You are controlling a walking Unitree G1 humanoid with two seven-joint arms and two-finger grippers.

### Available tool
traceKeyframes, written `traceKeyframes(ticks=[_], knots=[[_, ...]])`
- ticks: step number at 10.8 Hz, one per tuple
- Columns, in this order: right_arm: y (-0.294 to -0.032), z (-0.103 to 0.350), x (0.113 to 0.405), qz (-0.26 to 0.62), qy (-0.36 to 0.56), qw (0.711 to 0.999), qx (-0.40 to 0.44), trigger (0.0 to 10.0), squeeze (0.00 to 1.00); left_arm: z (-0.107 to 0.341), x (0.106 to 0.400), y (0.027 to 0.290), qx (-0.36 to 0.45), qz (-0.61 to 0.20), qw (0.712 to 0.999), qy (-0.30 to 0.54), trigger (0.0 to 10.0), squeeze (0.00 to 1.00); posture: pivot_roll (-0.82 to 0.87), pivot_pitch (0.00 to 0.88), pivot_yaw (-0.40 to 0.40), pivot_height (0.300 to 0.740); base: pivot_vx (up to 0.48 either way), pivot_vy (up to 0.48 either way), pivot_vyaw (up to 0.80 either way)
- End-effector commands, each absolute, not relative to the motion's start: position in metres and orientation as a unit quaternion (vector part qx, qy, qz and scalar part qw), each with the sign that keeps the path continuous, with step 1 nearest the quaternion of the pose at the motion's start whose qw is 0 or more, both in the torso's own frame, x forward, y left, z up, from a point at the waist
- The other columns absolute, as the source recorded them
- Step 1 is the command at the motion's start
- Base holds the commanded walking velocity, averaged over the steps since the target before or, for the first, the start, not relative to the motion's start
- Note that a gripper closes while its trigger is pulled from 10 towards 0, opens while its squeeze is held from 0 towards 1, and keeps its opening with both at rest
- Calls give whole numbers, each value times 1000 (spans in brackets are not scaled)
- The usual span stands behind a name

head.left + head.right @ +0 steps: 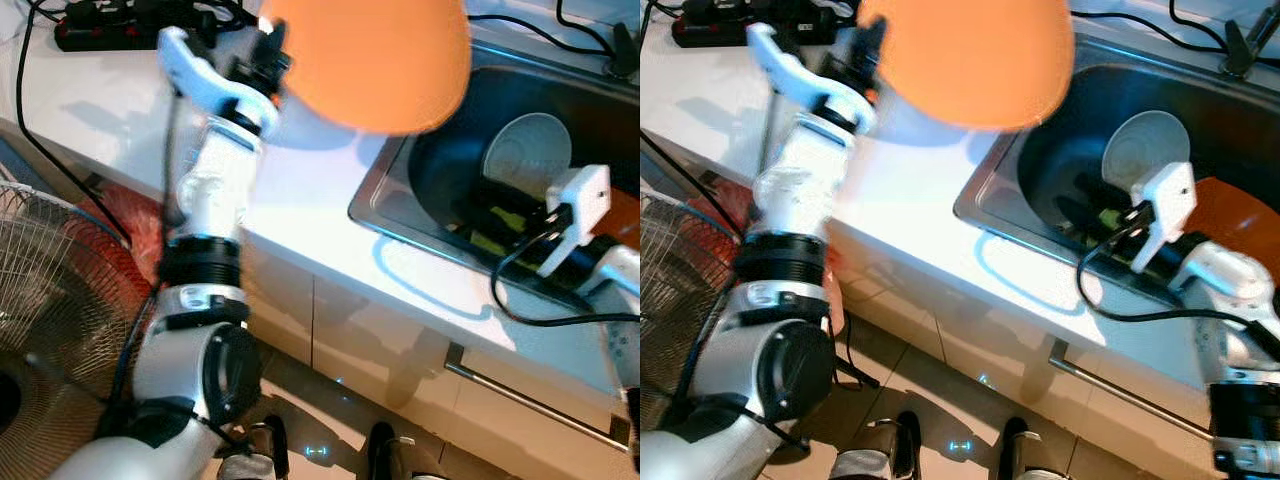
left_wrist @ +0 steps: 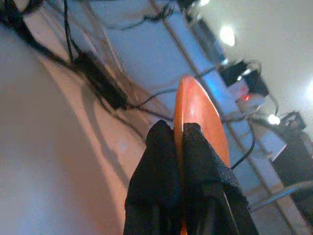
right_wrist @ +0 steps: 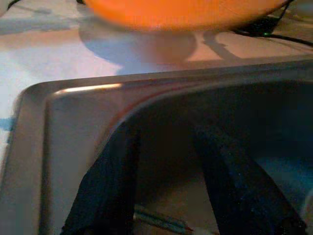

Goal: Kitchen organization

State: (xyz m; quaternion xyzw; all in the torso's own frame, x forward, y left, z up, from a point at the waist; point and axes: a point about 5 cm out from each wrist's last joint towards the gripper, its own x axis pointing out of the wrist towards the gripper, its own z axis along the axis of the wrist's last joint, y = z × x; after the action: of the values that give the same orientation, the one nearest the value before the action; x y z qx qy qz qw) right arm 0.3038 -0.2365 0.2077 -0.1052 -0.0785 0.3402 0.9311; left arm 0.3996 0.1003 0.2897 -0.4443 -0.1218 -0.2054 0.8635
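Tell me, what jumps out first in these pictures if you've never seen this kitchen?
The big orange plate stands out, held up over the white counter by the left gripper, whose black fingers pinch its rim. Next comes the dark sink on the right, with a white bowl inside. The right gripper reaches into it, fingers apart.

- Left arm (image 1: 205, 290): silver-white shell segments, black ring collars at the joints, 1 round black cap at the elbow.
- Right arm (image 1: 1230, 290): silver casing, with a white box-shaped wrist camera (image 1: 580, 200) fed by a black cable (image 1: 530, 310).
- Left gripper (image 2: 178, 161): 2 long black fingers with textured pads.
- Right gripper (image 3: 166, 196): 2 black fingers.
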Motion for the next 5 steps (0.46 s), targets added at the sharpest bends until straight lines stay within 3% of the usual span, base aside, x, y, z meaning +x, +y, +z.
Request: traceKeyframes(ticks=[1, 2, 5], knots=[[-244, 218, 304, 323, -89, 935, -121, 10000, 0, 307, 398, 84, -413, -239, 867, -143, 10000, 0, -25, 224, 32, 740, 0, 0, 0], [-249, 226, 305, 315, -94, 935, -132, 10000, 0, 307, 398, 70, -368, -247, 885, -144, 10000, 0, -41, 222, 30, 740, 0, 0, 0], [-262, 236, 299, 309, -92, 935, -151, 10000, 0, 310, 394, 37, -324, -280, 892, -145, 10000, 0, -72, 214, 32, 740, 0, 0, 0]])
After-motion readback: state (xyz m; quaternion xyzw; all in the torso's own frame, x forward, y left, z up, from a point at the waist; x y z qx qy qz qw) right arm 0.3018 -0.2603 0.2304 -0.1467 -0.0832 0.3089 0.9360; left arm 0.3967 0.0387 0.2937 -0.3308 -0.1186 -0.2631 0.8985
